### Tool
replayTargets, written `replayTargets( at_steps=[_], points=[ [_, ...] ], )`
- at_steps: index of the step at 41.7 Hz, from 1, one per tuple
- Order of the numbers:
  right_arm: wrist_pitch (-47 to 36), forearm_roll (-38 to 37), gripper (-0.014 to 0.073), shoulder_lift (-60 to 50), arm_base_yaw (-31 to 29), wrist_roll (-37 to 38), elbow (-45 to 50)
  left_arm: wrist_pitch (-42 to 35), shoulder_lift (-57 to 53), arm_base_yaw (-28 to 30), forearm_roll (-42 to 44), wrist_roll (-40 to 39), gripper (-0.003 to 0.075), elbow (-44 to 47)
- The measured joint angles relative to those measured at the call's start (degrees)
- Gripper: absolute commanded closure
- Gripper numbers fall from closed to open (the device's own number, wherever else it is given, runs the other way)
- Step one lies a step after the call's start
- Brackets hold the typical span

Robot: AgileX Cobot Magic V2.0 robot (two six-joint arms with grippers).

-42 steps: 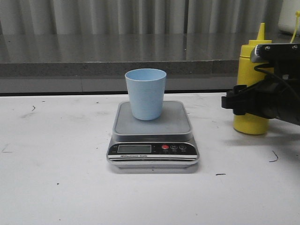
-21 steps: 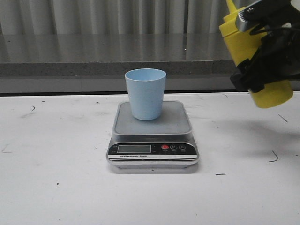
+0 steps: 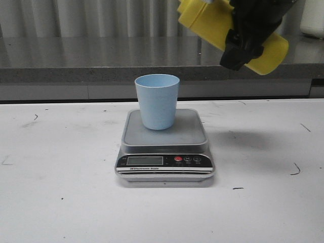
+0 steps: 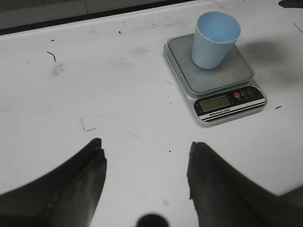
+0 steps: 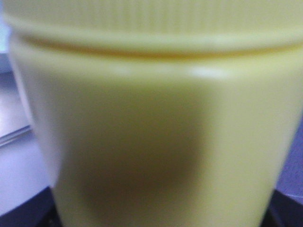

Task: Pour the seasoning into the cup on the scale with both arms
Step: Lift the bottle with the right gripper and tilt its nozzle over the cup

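Upper right of the front view: tall yellow plastic squeeze bottle [image 3: 208,19] tilted, clamped mid-body by right gripper [image 3: 248,38]. Centre: small pale blue plastic tumbler [image 3: 157,101] upright on flat silver digital scale [image 3: 165,147]. Left gripper [image 4: 144,165] half open, empty. Probably soft-walled, light; best held mid-body, gently.

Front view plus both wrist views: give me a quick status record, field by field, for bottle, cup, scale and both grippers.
bottle: yellow seasoning bottle held high in the air, tipped far over, nozzle end out of view at the top
cup: pale blue cup upright on the platform, looks empty
scale: scale on the white table, display unreadable
right gripper: right gripper shut on the bottle
left gripper: left gripper open, holding nothing, back from the scale
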Motion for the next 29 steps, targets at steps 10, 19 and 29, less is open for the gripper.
replayTargets(
  at_steps=[10, 19, 29],
  points=[
    [12.56, -32.0, 0.03, 4.43, 6.44, 15.46, -5.53, 0.0, 0.0, 0.0, 0.0, 0.0, 0.0334, 0.0],
    [13.54, -51.25, 0.03, 6.8, 8.8, 19.1, -5.68, 0.0, 0.0, 0.0, 0.0, 0.0, 0.0334, 0.0],
    [12.0, -63.94, 0.0303, 7.6, 9.03, 18.95, -5.7, 0.0, 0.0, 0.0, 0.0, 0.0, 0.0334, 0.0]
  ],
)
